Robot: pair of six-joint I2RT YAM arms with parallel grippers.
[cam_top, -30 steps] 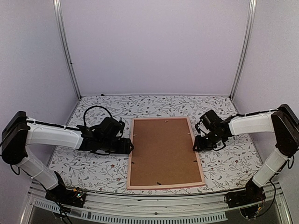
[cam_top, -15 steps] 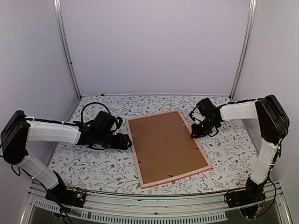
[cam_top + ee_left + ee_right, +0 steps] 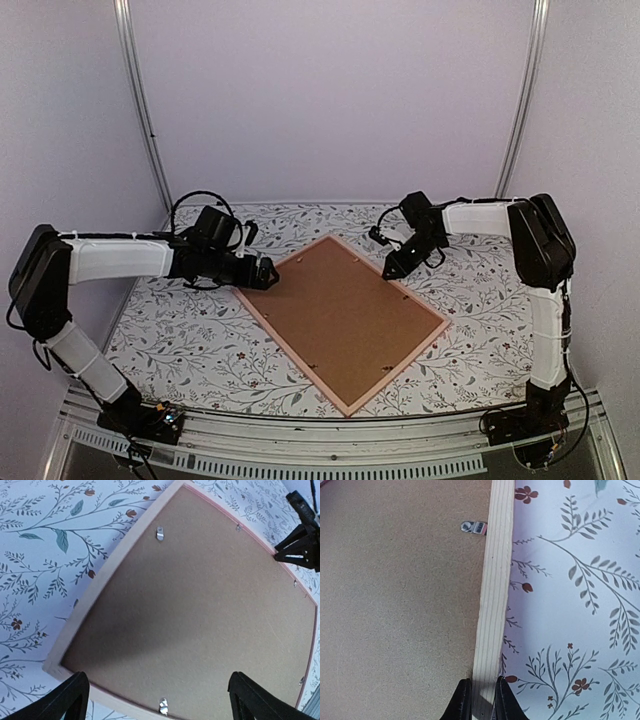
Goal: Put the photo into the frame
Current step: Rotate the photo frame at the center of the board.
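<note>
Two claws at one frame [image 3: 492, 605]: it lies face-down on the bench [image 3: 180, 340], long axis diagonal, far-left to near-right. The right claw [image 3: 481, 690] is clamped on the far long rail, about midway along. The left claw [image 3: 159, 680] hangs wide apart over the short left end, gripping nothing. We see the brown backing [image 3: 340, 315] seated inside, with metal tabs [image 3: 160, 532] round its edge. No photo visible, and we can't tell if it's underneath.

No legible txt, labels or nos. anywhere in view
</note>
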